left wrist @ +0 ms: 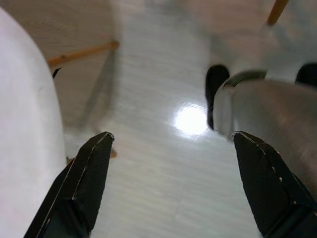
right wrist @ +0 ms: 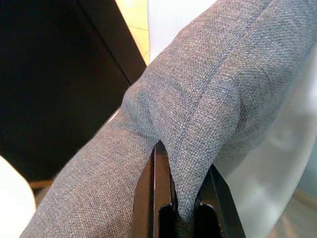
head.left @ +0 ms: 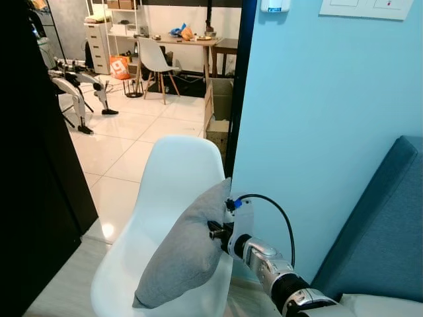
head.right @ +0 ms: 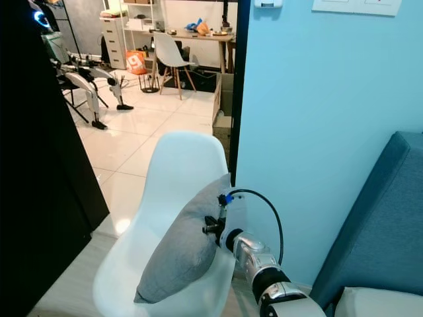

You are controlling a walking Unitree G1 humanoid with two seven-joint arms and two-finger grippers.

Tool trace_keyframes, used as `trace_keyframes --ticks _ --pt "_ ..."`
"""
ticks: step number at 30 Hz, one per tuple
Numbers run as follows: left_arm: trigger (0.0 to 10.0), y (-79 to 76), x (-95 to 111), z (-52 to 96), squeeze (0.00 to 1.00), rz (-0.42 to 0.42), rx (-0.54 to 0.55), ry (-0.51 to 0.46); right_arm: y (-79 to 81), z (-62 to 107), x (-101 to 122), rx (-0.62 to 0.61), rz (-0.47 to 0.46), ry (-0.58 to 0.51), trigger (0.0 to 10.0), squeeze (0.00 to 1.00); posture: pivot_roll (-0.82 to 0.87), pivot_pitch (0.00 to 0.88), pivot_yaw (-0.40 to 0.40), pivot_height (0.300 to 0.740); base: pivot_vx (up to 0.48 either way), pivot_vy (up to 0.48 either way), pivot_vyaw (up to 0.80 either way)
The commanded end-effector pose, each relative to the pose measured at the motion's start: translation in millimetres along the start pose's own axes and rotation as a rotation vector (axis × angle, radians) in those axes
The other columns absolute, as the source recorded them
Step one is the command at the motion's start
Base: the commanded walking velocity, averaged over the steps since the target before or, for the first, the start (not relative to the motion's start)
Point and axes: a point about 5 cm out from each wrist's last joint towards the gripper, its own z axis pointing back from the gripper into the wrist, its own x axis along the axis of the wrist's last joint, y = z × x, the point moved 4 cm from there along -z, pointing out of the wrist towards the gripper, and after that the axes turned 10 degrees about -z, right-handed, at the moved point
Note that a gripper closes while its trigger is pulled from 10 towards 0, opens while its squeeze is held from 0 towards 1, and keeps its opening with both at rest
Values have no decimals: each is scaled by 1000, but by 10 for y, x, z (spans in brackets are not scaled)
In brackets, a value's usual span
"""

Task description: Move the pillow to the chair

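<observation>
A grey fabric pillow (head.left: 182,254) stands tilted on the seat of a white shell chair (head.left: 173,170), leaning toward the chair's right side. My right gripper (head.left: 215,232) reaches in from the lower right and is shut on the pillow's edge. In the right wrist view the black fingers (right wrist: 158,183) pinch a fold of the grey pillow (right wrist: 198,99), with the white chair behind it. My left gripper (left wrist: 173,148) is open over pale floor, its fingers (left wrist: 86,178) wide apart, with the chair's white shell (left wrist: 25,148) beside it.
A light blue wall (head.left: 317,132) rises right behind the chair. A blue sofa (head.left: 390,218) stands at the right. A dark panel (head.left: 33,165) lines the left. Beyond the doorway lie tiled floor, a quadruped robot (head.left: 76,82), another white chair (head.left: 155,59) and a desk.
</observation>
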Motion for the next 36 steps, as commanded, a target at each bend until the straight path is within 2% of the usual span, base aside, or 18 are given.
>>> trace_keyframes --ticks 1,3,4,8,11,15,23,30,36 --pt "10000 21 -50 4 0 -19 9 21 6 0 -124 -15 78 56 10000 0 5 15 -43 740 480 0 0" --pt "10000 17 -52 4 0 -8 8 21 -3 6 -174 -23 93 78 10000 0 4 12 -44 740 480 0 0" --pt "10000 -21 -46 5 0 14 -11 16 -67 29 -274 -70 122 128 10000 0 5 10 -48 740 0 0 0" --pt "10000 -41 -63 7 0 -3 -14 26 -184 80 -403 -146 151 195 10000 0 5 6 -49 740 0 0 0" --pt "10000 -52 -68 8 0 -13 -14 29 -313 193 -689 -217 199 342 10000 0 6 5 -51 731 0 0 0" --pt "10000 -59 -68 9 0 -22 -16 29 -357 285 -905 -230 223 450 10000 0 6 8 -47 711 0 0 0" --pt "10000 -61 -67 9 0 -24 -15 28 -263 266 -974 -189 229 455 10000 0 14 2 -52 681 0 0 0" --pt "10000 -71 -69 10 0 -23 -15 29 -138 197 -947 -147 254 430 10000 0 25 6 -52 656 0 0 0" --pt "10000 -67 -85 12 0 -24 -14 32 -116 169 -911 -153 279 417 10000 0 31 9 -50 641 0 0 0"
